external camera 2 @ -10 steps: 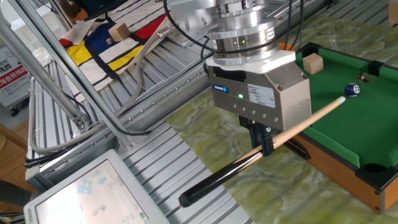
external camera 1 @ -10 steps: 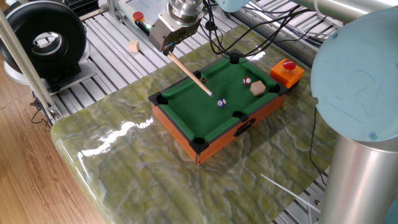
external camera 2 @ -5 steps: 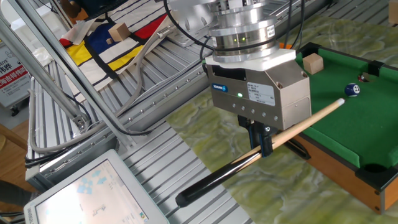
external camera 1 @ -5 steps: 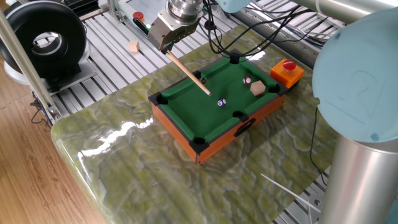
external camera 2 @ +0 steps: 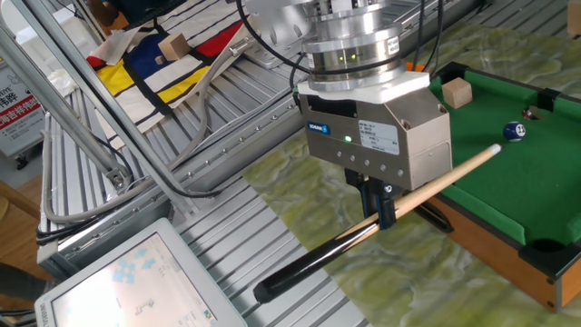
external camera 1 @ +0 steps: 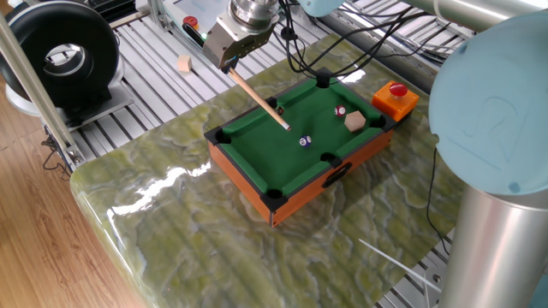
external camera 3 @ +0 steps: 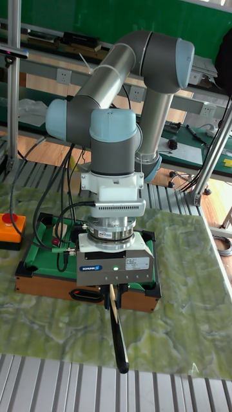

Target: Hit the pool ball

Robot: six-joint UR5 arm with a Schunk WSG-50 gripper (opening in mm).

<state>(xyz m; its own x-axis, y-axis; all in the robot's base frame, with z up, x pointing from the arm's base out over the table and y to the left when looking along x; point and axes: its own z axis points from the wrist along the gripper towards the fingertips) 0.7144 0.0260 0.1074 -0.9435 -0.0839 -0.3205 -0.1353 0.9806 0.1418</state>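
cue lined up behind the pool ball on the mini pool table

the gripper (external camera 2: 385,202) pinches a wooden cue (external camera 2: 436,183) by its shaft, tip just short of the pool ball (external camera 2: 514,131), not touching. the ball sits mid-felt on the mini pool table (external camera 1: 257,137); a tan wooden cube (external camera 1: 355,121) and red-and-white ball (external camera 1: 340,110) lie farther along.

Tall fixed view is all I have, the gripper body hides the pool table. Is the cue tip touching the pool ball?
Observer: No. In the other fixed view the cue tip stops short of the pool ball, with a gap of green felt between.
Operator: Is the gripper shut on the cue?
Observer: Yes, the gripper clamps the cue near where wood meets the black butt.
Operator: Anything else on the felt?
Observer: A red-and-white ball and a wooden cube, both beyond the pool ball.
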